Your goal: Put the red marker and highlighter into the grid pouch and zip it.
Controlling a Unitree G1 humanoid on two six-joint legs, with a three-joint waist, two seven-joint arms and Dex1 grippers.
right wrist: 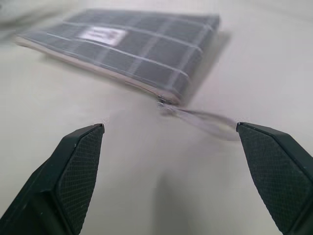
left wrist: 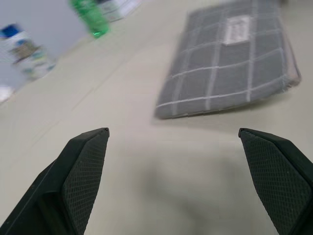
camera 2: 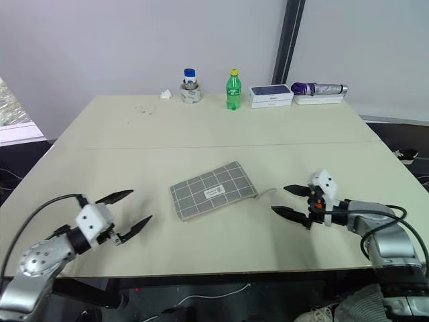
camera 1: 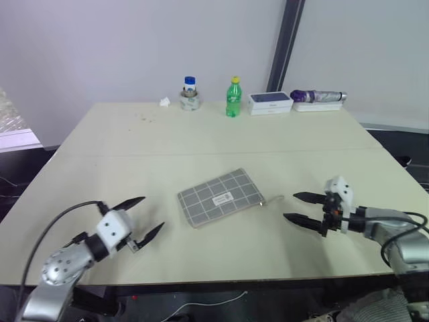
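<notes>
Grey fabric with white grid lines, the grid pouch (camera 1: 221,198) is lying flat near the middle of the cream table (camera 1: 201,141), its small white label (camera 1: 222,198) facing up and its pull cord (camera 1: 271,201) trailing off the corner toward the right gripper. Its zipper edge is looking closed, and no marker or highlighter is lying out on the table, so I judge both are sitting inside and the task is nearly or fully finished. The pouch is likely light, soft and floppy, sliding easily on the smooth top; pinning its body with one gripper while pinching the cord or the zipper tab at that corner would be the surest hold.

The left gripper (camera 1: 142,216) is hanging wide open and empty, well apart from the pouch on its left. The right gripper (camera 1: 302,208) is likewise gaping and gripping nothing, pointing at the cord from nearby.

Along the far edge a green bottle (camera 1: 232,98), a tape roll (camera 1: 190,101), a white box (camera 1: 270,102) and a folded umbrella (camera 1: 318,96) are standing clear.
</notes>
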